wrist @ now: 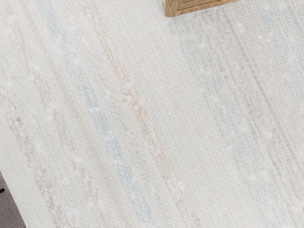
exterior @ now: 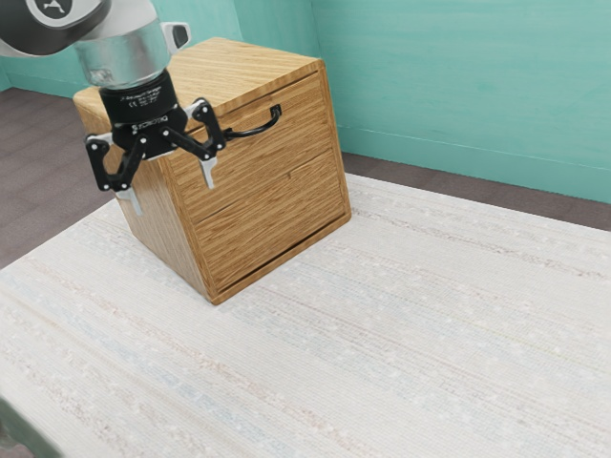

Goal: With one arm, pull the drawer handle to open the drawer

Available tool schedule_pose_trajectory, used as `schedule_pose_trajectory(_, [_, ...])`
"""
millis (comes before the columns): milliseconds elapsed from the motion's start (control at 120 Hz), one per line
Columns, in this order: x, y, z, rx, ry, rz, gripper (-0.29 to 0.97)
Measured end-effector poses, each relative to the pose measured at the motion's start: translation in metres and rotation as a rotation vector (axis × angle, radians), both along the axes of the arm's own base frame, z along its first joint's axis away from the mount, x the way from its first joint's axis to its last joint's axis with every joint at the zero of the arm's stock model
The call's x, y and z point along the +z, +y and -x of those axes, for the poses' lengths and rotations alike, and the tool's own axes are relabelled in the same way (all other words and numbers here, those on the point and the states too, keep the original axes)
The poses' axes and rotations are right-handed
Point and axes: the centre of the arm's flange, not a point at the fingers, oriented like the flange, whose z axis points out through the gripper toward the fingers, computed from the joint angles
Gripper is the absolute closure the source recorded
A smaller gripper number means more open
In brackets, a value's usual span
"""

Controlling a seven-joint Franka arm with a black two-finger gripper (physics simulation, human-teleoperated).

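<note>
1. Across the exterior view's 6 o'clock half lies the desk (exterior: 410, 343), pale and woven.
2. At 10 o'clock on it stands the wooden cabinet (exterior: 272, 215); the wrist view catches one of its bottom corners.
3. Drawer front (exterior: 307, 134) sits flush with the cabinet, shut.
4. Gripper (exterior: 169, 187) hangs before the cabinet's near corner, fingers spread wide, gripping nothing.
5. Black handle (exterior: 256, 125) is at the gripper's 2 o'clock, just beside one finger.

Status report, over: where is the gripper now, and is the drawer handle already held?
Gripper open, holding nothing. Handle not gripped, toward the exterior view's right of gripper. Drawer looks shut. Nothing in the way.
</note>
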Motion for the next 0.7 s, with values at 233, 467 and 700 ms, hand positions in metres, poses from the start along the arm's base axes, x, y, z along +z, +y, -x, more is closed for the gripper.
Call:
schedule_pose_trajectory(233, [0.014,0.003,0.005,0.155,-0.026,0.000,0.02])
schedule_pose_trajectory(467, [0.089,0.031,0.033,0.409,-0.219,-0.013,0.02])
schedule_pose_trajectory(700, [0.079,0.067,0.007,0.703,-0.380,-0.111,0.03])
